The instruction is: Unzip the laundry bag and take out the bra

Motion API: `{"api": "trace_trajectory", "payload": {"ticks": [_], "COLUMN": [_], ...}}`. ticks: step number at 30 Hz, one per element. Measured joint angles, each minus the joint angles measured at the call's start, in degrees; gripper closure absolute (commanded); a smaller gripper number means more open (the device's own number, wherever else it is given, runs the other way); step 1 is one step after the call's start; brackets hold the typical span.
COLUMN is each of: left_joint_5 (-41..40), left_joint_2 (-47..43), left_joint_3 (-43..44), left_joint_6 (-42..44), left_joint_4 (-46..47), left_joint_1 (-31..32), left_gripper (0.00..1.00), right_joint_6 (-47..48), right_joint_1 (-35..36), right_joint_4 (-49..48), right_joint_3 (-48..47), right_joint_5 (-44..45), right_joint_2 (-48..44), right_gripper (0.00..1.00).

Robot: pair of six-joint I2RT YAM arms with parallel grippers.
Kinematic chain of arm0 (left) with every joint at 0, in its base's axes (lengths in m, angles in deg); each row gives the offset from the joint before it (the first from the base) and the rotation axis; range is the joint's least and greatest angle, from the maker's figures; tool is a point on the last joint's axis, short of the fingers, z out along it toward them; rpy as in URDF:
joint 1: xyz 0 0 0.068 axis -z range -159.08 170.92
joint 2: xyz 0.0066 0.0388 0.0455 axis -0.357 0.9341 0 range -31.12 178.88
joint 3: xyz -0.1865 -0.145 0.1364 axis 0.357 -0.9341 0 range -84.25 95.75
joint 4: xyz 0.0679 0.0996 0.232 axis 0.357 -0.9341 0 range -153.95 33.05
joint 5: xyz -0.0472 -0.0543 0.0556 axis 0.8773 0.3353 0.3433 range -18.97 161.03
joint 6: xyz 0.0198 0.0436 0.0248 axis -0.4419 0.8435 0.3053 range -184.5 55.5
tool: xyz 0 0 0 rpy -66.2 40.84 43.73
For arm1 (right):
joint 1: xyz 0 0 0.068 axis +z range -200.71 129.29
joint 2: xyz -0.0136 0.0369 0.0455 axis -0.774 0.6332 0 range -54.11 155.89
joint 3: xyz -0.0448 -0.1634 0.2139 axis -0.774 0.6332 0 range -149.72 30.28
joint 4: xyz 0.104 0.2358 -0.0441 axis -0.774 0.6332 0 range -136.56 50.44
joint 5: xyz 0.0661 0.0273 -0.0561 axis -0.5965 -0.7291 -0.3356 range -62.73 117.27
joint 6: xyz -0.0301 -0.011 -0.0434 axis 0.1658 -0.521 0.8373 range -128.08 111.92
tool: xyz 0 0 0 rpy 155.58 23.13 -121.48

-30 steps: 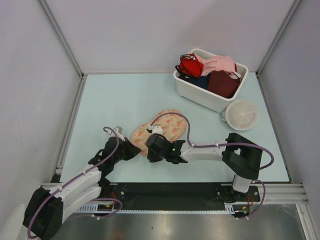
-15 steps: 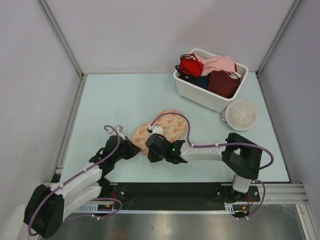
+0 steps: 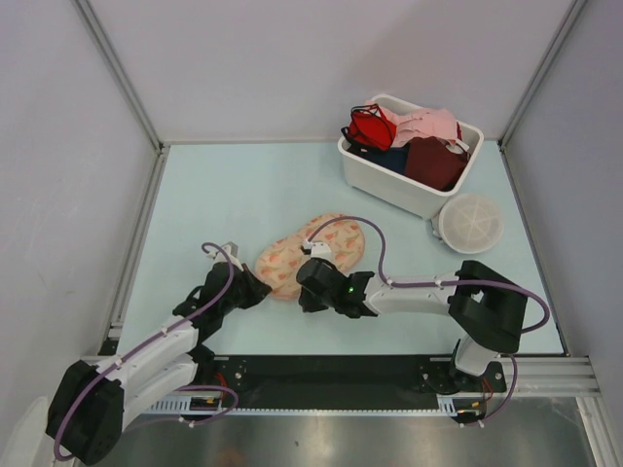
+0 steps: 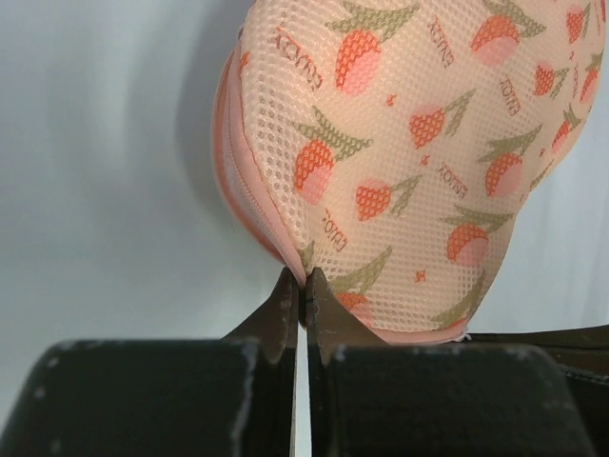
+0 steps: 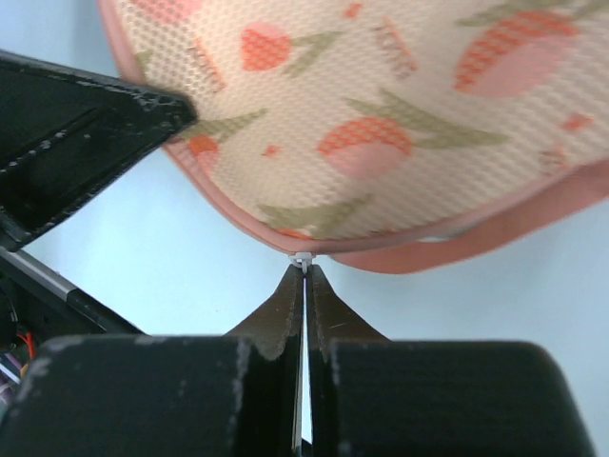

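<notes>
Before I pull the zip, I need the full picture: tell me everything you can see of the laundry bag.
The laundry bag is a peanut-shaped padded pouch of peach mesh fabric printed with orange-red tulip-like motifs, edged by a pink seam. It lies flat on the pale blue table, slanting from near-left to far-right. The left gripper is shut on its near-left edge; the right gripper is shut on a small white zipper pull at the near rim. Its contents are hidden.
</notes>
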Motion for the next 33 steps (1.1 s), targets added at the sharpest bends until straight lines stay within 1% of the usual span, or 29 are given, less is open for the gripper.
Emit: {"api": "trace_trajectory", "payload": {"ticks": [9,12,15,18,19,21,22,24,28,33], "left_joint_5": [-0.5,-0.7,-0.9,-0.6,-0.4,-0.5,-0.5,-0.5,0.4,2.1], "left_joint_2": [0.4,2.4,5.7,9.0,10.3,12.2,13.0,13.6,12.6,5.2], "left_joint_3": [1.5,3.0,5.2,7.9,8.9,10.6,11.5,12.5,12.2,6.7], "left_joint_6": [1.2,2.2,3.6,5.2,6.0,7.5,7.9,8.9,9.0,7.4], "left_joint_4": [-1.0,-1.1,-1.1,-1.1,-1.1,-1.2,-1.1,-0.7,-0.5,-0.2], "left_joint_1": [-0.4,-0.5,-1.0,-2.1,-2.7,-3.7,-4.2,-4.7,-4.9,-4.9], "left_gripper": [1.00,1.00,0.96,0.73,0.58,0.47,0.39,0.34,0.33,0.33], "right_joint_6": [-0.7,-0.9,-0.9,-0.8,-0.8,-0.6,-0.4,-0.3,-0.2,-0.1], "right_joint_1": [-1.5,-1.5,-1.4,-1.0,-0.7,0.2,0.6,1.5,2.2,2.2], "right_joint_4": [0.1,-0.1,-0.5,-0.6,-0.6,-0.3,-0.2,-0.2,0.2,0.3], "right_joint_3": [2.4,2.4,2.4,1.9,1.3,0.1,-0.4,-1.4,-3.4,-5.4], "right_joint_5": [0.9,0.9,0.8,0.8,0.8,0.6,0.5,-0.1,-1.4,-2.2], "right_joint_2": [-2.4,-2.4,-2.4,-2.1,-1.9,-1.2,-0.8,0.3,2.8,4.6], "right_gripper": [1.00,1.00,1.00,1.00,1.00,1.00,1.00,1.00,1.00,1.00]}}
